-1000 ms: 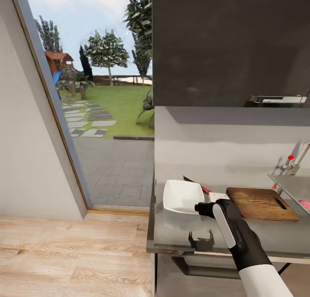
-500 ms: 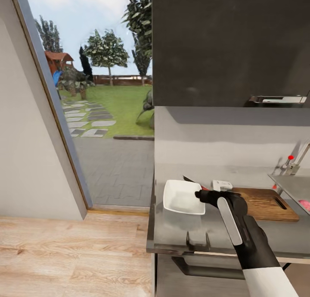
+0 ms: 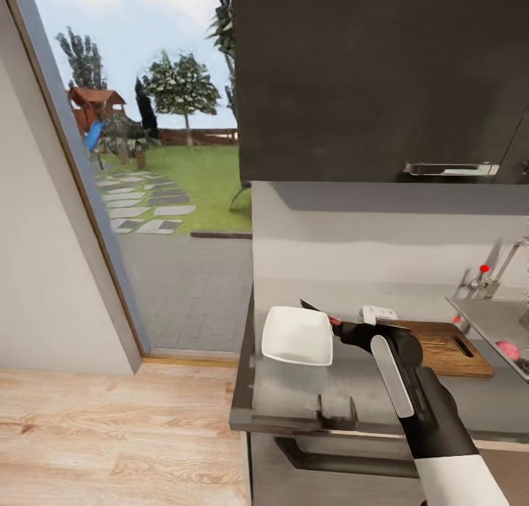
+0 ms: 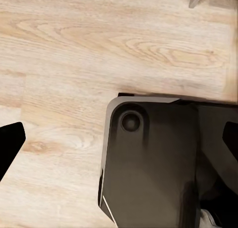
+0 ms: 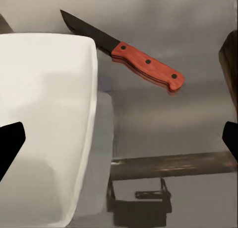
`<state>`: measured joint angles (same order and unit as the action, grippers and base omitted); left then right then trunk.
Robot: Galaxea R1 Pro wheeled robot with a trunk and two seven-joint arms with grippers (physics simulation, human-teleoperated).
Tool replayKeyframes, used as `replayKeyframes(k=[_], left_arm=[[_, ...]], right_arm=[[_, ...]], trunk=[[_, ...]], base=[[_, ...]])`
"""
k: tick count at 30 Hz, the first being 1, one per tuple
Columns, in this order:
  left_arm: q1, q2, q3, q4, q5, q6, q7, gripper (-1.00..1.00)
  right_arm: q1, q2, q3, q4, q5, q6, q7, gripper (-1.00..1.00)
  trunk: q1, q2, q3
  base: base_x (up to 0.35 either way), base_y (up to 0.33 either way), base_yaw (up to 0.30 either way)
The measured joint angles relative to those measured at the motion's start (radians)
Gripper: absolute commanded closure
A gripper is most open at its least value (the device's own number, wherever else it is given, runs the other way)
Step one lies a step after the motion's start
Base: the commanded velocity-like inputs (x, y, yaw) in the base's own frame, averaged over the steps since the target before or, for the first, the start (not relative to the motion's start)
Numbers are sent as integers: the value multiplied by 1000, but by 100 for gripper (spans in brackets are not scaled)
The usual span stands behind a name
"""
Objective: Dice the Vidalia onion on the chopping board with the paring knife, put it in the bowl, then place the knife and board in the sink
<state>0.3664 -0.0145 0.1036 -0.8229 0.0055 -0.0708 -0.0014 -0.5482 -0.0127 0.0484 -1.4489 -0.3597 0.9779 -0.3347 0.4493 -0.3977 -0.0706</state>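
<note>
The right gripper (image 5: pixel 119 138) has its fingers spread wide, empty, hovering over the countertop (image 3: pixel 308 388) between the bowl (image 3: pixel 297 335) and the chopping board (image 3: pixel 441 347). Just beyond lies the paring knife (image 5: pixel 126 53), flat, beside the bowl's far corner. The Vidalia onion (image 3: pixel 507 349) sits in the sink (image 3: pixel 491 322). The left gripper (image 4: pixel 119 138) hangs open above wooden floor (image 4: pixel 74 54).

A home kitchen. A dark wall cabinet (image 3: pixel 382 73) fills the upper right, above a countertop (image 3: pixel 353 388) with a sink (image 3: pixel 488 319). A garden (image 3: pixel 184 175) shows at upper left.
</note>
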Motion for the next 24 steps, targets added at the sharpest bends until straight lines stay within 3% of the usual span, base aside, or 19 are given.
replayKeyframes(k=[7,24], left_arm=[[0,0,0,3,0,-1,0,-100],[0,0,0,7,-1,-1,0,-100]], right_arm=[[0,1,0,0,0,0,0,-100],[0,0,0,0,0,0,0,-100]], trunk=[[0,0,0],[0,0,0]], base=[[-66,-278,0],[-199,-272,0]])
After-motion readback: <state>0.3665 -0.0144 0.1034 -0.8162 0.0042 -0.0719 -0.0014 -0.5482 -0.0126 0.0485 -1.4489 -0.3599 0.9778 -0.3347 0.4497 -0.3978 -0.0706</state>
